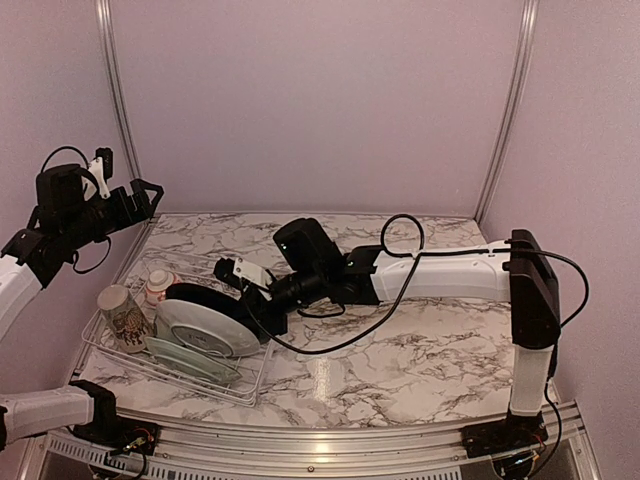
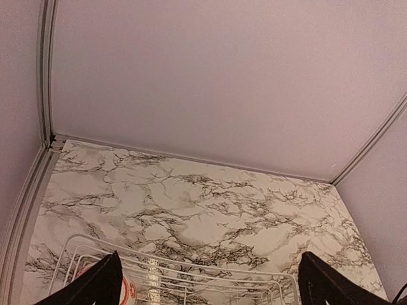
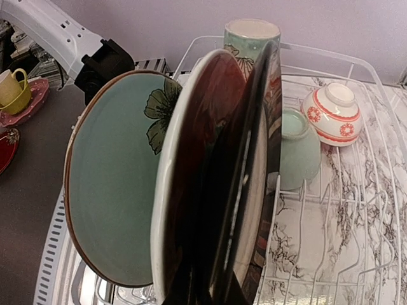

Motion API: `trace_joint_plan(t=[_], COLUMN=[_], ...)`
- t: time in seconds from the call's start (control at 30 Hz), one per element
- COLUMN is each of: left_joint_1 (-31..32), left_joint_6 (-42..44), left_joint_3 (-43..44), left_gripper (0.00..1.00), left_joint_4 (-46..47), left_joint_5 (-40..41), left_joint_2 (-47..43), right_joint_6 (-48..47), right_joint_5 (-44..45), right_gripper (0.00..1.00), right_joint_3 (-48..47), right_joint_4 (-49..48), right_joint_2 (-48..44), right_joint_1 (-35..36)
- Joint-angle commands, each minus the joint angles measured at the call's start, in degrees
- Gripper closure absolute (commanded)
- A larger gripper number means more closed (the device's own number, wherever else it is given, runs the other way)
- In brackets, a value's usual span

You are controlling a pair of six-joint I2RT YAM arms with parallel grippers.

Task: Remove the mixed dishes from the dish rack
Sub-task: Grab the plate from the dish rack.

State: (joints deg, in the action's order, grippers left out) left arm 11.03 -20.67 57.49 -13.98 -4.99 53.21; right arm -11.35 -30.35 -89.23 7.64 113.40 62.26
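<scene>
"Where are the dishes?"

"Most in the dish rack (image 1: 250, 375), at the near left corner of the marble table (image 1: 420, 345). The black plate (image 1: 198, 297) stands on edge, with a white-backed red plate (image 1: 205, 335) leaning against its front. A flowered green plate (image 3: 114, 190) sits nearest the rack's front. The cream mug (image 1: 122, 318) is upright at the left end. The red-and-white bowl (image 1: 158, 285) is behind it and seems to be bottom up, with a pale green bowl (image 3: 299, 149) close by."

"And the arms?"

"The right arm (image 1: 440, 270) stretches across the table, and the right gripper (image 1: 262, 308) is right at the black plate's rim. Its wrist view is filled with plates seen edge-on. The gripper has closed on the black plate's rim."

"The left one?"

"The left gripper (image 1: 140, 198) is raised above the rack's far left corner. Its fingers (image 2: 95, 286) are spread wide and hold nothing, and below them are the rack's far wires, marble and part of the red-and-white bowl."
</scene>
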Motion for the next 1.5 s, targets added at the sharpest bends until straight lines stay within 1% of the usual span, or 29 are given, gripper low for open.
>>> trace_joint_plan(t=[0.0, 0.2, 0.27, 0.53, 0.7, 0.87, 1.03, 1.33, 1.47], left_joint_1=[-0.3, -0.3, -0.3, -0.3, -0.31, -0.31, -0.3, -0.3, -0.3], left_joint_6=[-1.01, -1.38, -1.36, -1.39, -1.49, -1.59, -2.68, -3.11, -3.23], left_joint_3=[1.25, 0.73, 0.48, 0.09, -0.23, -0.49, -1.67, -2.02, -2.25], left_gripper=[0.01, 0.01, 0.01, 0.01, 0.01, 0.01, 0.01, 0.01, 0.01], left_joint_4=[1.5, 1.53, 1.6, 1.66, 1.67, 1.91, 2.4, 2.95, 2.99], left_joint_5=[-0.44, -0.37, -0.54, -0.62, -0.69, -0.18, 2.26, 2.92, 3.14], left_joint_2=[0.29, -0.11, -0.21, -0.65, -0.77, -1.24, -1.89, -3.0, -3.2], right_joint_6=[5.32, 7.55, 8.38, 11.0, 10.97, 11.0, 12.83, 13.0, 14.35], right_joint_5=[2.51, 2.15, 1.98, 1.43, 1.74, 3.03, 3.42, 3.37, 1.99], right_gripper=[1.0, 1.0, 1.0, 1.0, 1.0, 1.0, 1.0, 1.0, 1.0], right_joint_3=[-3.18, -2.41, -2.12, -2.05, -4.34, -4.6, -7.85, -7.68, -6.06], right_joint_4=[-5.16, -7.11, -9.64, -13.57, -12.58, -13.45, -11.1, -11.52, -13.44], right_joint_2=[-4.5, -6.21, -6.62, -7.24, -6.87, -8.58, -8.64, -11.93, -14.68], right_joint_1=[-0.07, -0.5, -0.55, -0.91, -0.91, -0.96, -1.25, -1.91, -2.95])
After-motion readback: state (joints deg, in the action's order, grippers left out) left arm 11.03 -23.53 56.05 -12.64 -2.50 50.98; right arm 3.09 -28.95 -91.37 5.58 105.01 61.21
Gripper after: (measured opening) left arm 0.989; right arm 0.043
